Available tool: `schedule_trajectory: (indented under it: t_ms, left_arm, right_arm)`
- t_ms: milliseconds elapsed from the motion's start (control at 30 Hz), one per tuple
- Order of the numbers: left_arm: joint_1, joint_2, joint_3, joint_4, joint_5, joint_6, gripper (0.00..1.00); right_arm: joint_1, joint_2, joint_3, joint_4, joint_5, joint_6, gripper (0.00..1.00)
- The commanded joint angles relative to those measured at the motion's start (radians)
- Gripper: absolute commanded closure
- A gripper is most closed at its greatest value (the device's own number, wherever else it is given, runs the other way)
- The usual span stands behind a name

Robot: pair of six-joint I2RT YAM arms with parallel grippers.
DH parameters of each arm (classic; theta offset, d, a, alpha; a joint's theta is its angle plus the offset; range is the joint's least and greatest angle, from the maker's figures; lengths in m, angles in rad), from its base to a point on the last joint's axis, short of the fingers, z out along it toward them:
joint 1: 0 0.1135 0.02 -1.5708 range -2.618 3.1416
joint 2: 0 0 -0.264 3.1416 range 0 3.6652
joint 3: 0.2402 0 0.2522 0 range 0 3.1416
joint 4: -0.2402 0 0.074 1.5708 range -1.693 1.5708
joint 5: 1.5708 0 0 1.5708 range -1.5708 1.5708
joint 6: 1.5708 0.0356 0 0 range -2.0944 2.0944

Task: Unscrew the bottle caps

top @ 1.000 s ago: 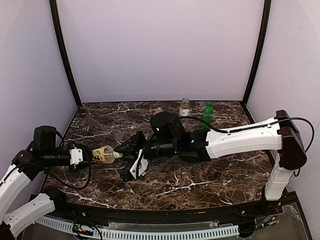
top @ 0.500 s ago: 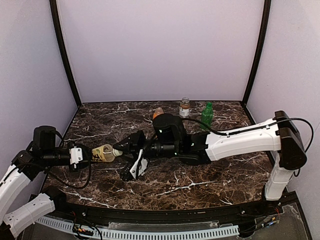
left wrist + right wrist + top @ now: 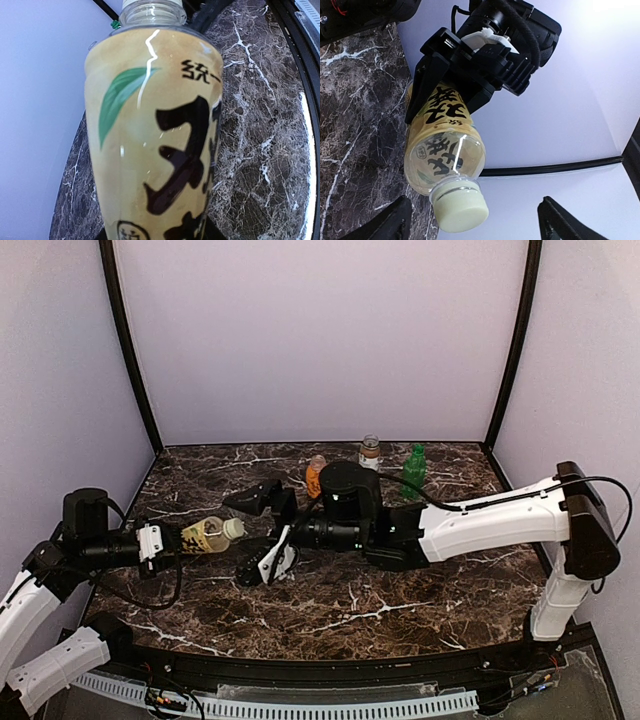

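- Left end effector (image 3: 182,540): closed on the lower body of the tan bottle (image 3: 207,536), holding it on its side above the surface (image 3: 400,590).
- Pale yellow cap (image 3: 234,528): seated on the bottle neck, pointing toward 3 o'clock in the top view.
- Right end effector (image 3: 240,540): wide open and holding nothing, with one finger at 12 o'clock and one at 6 o'clock of the cap, neither touching it.
- Orange bottle (image 3: 315,478), small jar (image 3: 370,454), green bottle (image 3: 414,469): upright near the 12 o'clock edge of the surface.
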Motion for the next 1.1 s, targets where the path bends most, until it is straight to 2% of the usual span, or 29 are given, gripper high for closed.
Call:
schedule_trajectory:
  t_ms: [0, 167, 233, 300, 400, 500, 533, 600, 667, 733, 800, 967, 1067]
  left_arm:
    - [-0.003, 0.001, 0.018, 0.083, 0.018, -0.089, 0.99]
    - [-0.002, 0.004, 0.018, 0.111, 0.012, -0.117, 0.99]
    - [-0.002, 0.003, 0.015, 0.148, -0.02, -0.137, 0.99]
    - [-0.003, 0.0, 0.007, 0.203, -0.072, -0.157, 0.99]
    - [-0.002, -0.006, -0.016, 0.28, -0.144, -0.154, 0.99]
    - [-0.002, -0.007, -0.032, 0.327, -0.202, -0.12, 0.99]
    - [-0.002, -0.009, -0.04, 0.332, -0.211, -0.099, 0.99]
    - [-0.002, -0.009, -0.053, 0.345, -0.234, -0.067, 0.99]
    - [-0.002, -0.005, -0.06, 0.362, -0.259, -0.045, 0.99]
    - [-0.004, 0.0, -0.065, 0.377, -0.284, -0.027, 0.99]
    - [-0.004, 0.0, -0.07, 0.382, -0.303, -0.006, 0.99]
    - [-0.004, 0.006, -0.081, 0.389, -0.329, 0.04, 0.99]
    - [-0.004, 0.005, -0.087, 0.4, -0.323, 0.043, 0.99]
  right_arm:
    - [0.003, -0.037, -0.013, 0.051, 0.03, 0.1, 0.03]
    - [-0.01, -0.054, -0.011, 0.077, 0.023, 0.233, 0.01]
    - [-0.028, -0.074, -0.008, 0.067, -0.002, 0.357, 0.01]
    - [-0.063, -0.107, 0.009, 0.007, -0.097, 0.542, 0.02]
    - [-0.134, -0.138, 0.077, -0.099, -0.318, 0.927, 0.01]
    - [-0.189, -0.113, 0.142, -0.096, -0.434, 1.351, 0.02]
    - [-0.208, -0.093, 0.168, -0.094, -0.436, 1.496, 0.02]
    - [-0.236, -0.042, 0.236, -0.101, -0.371, 1.85, 0.11]
    - [-0.25, 0.003, 0.26, -0.134, -0.279, 2.105, 0.2]
    - [-0.246, 0.032, 0.271, -0.121, -0.267, 2.177, 0.25]
    - [-0.226, 0.058, 0.314, -0.165, -0.232, 2.167, 0.25]
    - [-0.186, 0.171, 0.545, -0.44, -0.231, 2.084, 0.16]
    - [-0.18, 0.21, 0.587, -0.489, -0.229, 2.093, 0.13]
